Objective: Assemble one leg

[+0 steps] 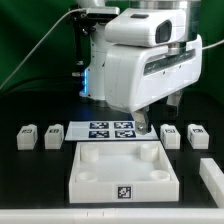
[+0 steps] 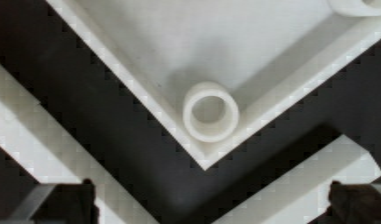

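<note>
Leg (image 1: 170, 135) beside marker board (image 1: 110, 129), tag facing camera; long axis unclear.

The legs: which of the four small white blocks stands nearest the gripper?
The leg second from the exterior view's right, beside the gripper; the others stand farther away.

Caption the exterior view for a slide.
Panda gripper above the white square piece's near right corner; four small tagged legs flank the marker board.
</note>
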Robot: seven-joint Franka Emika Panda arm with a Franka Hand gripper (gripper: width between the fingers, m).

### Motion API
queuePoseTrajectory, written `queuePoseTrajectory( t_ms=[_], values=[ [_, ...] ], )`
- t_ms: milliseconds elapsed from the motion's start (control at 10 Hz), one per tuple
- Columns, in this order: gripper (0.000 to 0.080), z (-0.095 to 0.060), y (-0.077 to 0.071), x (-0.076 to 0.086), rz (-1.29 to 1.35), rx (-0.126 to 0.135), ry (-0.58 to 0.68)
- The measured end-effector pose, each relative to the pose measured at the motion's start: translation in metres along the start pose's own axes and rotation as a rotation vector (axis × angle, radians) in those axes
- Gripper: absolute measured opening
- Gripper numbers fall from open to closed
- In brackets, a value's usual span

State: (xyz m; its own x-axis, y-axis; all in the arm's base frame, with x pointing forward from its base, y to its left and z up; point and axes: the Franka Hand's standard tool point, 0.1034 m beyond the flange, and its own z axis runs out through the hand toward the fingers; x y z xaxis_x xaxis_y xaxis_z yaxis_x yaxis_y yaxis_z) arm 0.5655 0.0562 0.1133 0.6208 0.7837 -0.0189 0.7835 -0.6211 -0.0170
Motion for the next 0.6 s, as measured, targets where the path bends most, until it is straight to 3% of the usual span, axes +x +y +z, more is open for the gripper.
queuePoseTrajectory(
  t_ms=[600],
  values=[
    [0.065,0.0001,0.0,-0.0001,-0.012,0.0,0.0]
  ],
)
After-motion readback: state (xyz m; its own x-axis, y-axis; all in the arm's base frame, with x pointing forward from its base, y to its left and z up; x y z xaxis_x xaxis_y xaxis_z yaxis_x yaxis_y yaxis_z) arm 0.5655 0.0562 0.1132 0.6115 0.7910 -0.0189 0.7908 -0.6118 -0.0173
